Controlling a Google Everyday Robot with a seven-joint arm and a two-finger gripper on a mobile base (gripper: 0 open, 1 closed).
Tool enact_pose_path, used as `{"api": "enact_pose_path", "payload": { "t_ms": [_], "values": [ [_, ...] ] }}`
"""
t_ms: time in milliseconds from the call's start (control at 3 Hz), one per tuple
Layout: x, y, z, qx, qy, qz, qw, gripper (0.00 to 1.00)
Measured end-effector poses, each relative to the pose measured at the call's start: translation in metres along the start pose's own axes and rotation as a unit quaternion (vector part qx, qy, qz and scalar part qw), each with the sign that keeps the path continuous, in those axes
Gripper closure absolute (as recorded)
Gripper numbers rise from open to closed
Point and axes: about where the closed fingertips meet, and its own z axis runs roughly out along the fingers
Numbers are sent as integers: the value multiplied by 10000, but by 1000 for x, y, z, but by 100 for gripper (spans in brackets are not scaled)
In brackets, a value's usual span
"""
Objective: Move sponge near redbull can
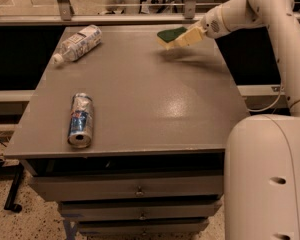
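Note:
The sponge point(170, 35), dark green on top with a yellow base, is held in my gripper point(182, 37) above the far right part of the grey table point(150, 94); its shadow lies on the table below it. The gripper is shut on the sponge, with the white arm reaching in from the right. The redbull can point(81, 120), silver and blue, lies on its side near the table's front left, far from the sponge.
A clear plastic bottle point(79, 43) with a white cap lies on its side at the far left of the table. The robot's white body point(267, 179) stands at the front right. Drawers run below the table front. A metal rail runs behind the table.

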Motion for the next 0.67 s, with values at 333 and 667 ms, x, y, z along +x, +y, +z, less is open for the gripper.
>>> {"api": "enact_pose_path", "payload": {
  "t_ms": [333,667],
  "values": [
    [-28,36,-41,-189,-228,-607,9977,100],
    [-67,94,-95,-171,-526,-1561,9862,100]
  ]
}}
